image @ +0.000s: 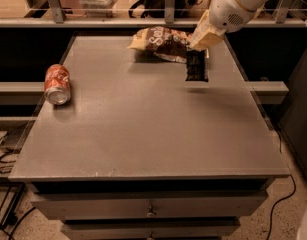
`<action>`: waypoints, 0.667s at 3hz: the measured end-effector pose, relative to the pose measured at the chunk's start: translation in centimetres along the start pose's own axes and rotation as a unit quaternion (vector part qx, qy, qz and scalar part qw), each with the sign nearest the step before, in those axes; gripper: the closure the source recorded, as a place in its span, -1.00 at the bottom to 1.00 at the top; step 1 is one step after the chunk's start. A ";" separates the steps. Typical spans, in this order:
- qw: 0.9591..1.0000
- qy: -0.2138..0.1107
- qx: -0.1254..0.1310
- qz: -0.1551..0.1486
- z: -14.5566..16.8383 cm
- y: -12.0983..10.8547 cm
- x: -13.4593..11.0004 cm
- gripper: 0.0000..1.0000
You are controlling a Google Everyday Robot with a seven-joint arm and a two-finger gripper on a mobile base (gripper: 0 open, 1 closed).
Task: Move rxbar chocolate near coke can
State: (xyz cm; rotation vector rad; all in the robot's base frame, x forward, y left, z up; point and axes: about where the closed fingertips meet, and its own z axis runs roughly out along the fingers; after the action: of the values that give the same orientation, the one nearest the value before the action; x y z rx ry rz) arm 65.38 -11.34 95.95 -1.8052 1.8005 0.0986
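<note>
gripper [202,43] far right, clamped on small flat black wrapped rxbar chocolate [196,66], held above grey tabletop [143,134] by yellow-brown crinkled chip bag [158,40]. carry left, stay low, set down beside red coke can [57,84] on its side w/o nudging.

A grey counter [143,134] with drawers [150,209] stood on a speckled floor [282,226]. Cables [2,154] lay beside it, and a railed shelf [118,22] ran behind. The gripper [197,51] was above its far right part.

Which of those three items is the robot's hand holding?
The small black rxbar chocolate, hanging from the hand at far right; the chip bag and coke can lie loose.
</note>
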 end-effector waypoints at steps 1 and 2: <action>0.998 -0.048 -0.037 0.016 2.3 1.4 -1.9 1.00; 0.987 -0.132 -0.088 0.029 4.6 2.9 -6.4 1.00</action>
State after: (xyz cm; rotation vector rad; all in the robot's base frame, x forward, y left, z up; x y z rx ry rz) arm 63.72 -3.37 93.95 -1.7617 1.6982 0.5099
